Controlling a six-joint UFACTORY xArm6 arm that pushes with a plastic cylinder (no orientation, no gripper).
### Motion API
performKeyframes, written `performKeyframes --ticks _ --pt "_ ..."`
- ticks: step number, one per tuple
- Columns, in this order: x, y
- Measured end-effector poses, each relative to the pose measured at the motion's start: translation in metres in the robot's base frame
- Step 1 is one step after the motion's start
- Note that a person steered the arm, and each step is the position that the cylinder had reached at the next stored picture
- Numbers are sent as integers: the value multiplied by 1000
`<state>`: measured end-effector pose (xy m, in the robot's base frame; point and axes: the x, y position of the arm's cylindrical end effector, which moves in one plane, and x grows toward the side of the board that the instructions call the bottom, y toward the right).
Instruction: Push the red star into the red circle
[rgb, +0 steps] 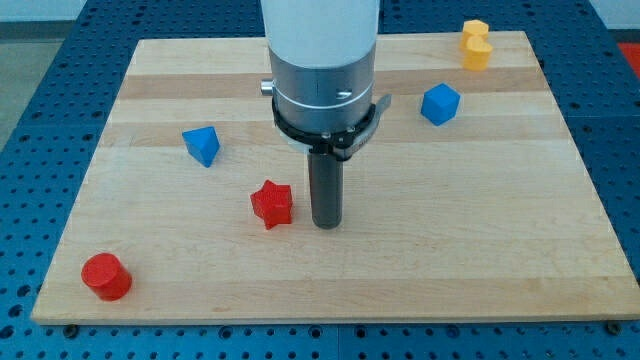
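One push not yet begun: my tip (327, 225) bare, touching nothing, just right of the red star (272, 203) mid-board, needing to shove it toward the red circle (106, 276) by the bottom-left corner.

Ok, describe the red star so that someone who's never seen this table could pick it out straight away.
Start at the wooden board and find my tip near its middle. The red star lies just to the view's left of it, apart from it. The only other red block is the red circle, a round one at the view's bottom left.
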<state>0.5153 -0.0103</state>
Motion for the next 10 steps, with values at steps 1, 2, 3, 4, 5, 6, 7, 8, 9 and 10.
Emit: performKeyframes --ticks 1,2,3,4,5,6,7,8,9,10 --pt "-16 -10" --pt "-11 -37" --pt "-2 -55" --pt "-13 -65" --pt "-35 -73" --pt "-35 -91" --pt "-29 -110" --pt "-28 -120" --pt "-19 -119" --pt "-7 -109"
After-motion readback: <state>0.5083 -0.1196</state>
